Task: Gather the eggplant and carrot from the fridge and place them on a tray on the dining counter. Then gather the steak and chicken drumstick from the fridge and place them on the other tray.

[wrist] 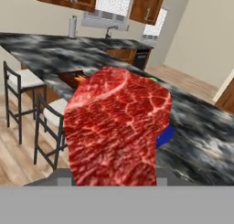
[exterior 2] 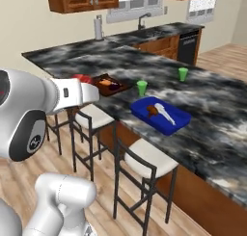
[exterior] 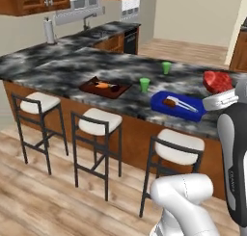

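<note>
We cannot see the gripper's (wrist: 114, 179) fingertips — the big red steak (wrist: 116, 131) hides them in the hand view. The jaws are closed part way on the steak and hold it up in the air. Our arm reaches out level toward the dining counter (exterior: 72, 69). The blue tray (exterior: 179, 106) sits there with the chicken drumstick (exterior: 169, 102) on it. The brown wooden tray (exterior: 103, 87) lies near it — the carrot (exterior: 102, 85) shows on it, the eggplant (exterior 2: 114, 85) is a small dark blob.

Steak (wrist: 116, 127) blocks the hand view, hiding the jaws and most of the blue tray (wrist: 165, 135) at three o'clock.
</note>
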